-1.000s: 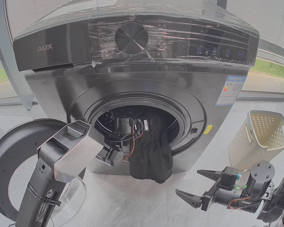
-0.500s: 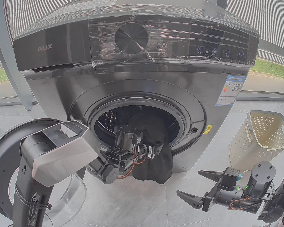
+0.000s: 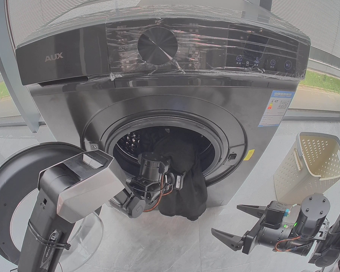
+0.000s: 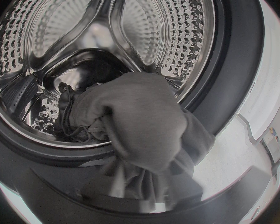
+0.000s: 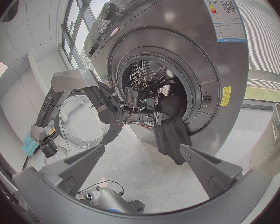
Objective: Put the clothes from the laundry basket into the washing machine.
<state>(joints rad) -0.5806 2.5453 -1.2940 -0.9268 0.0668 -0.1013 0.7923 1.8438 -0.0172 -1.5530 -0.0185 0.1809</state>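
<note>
A black garment point(image 3: 189, 193) hangs over the lower rim of the washing machine's point(image 3: 170, 99) round opening, partly in the drum point(image 4: 84, 31) and partly down the front panel. My left gripper point(image 3: 181, 180) sits at the opening's lower edge, closing on a bunch of this garment point(image 4: 140, 122); the cloth hides its fingers. In the right wrist view the left gripper point(image 5: 160, 117) presses against the garment point(image 5: 172, 134). My right gripper point(image 3: 224, 218) hangs open and holds nothing, low over the floor to the right of the machine.
The cream laundry basket point(image 3: 317, 163) stands on the floor right of the machine, behind my right arm. The washer door point(image 3: 11, 193) is swung open at the left. Light floor tiles lie bare in front of the machine.
My left gripper came out of the drum and down to the opening's lower edge. The garment's upper part now lies bunched inside the opening. The right arm barely moved.
</note>
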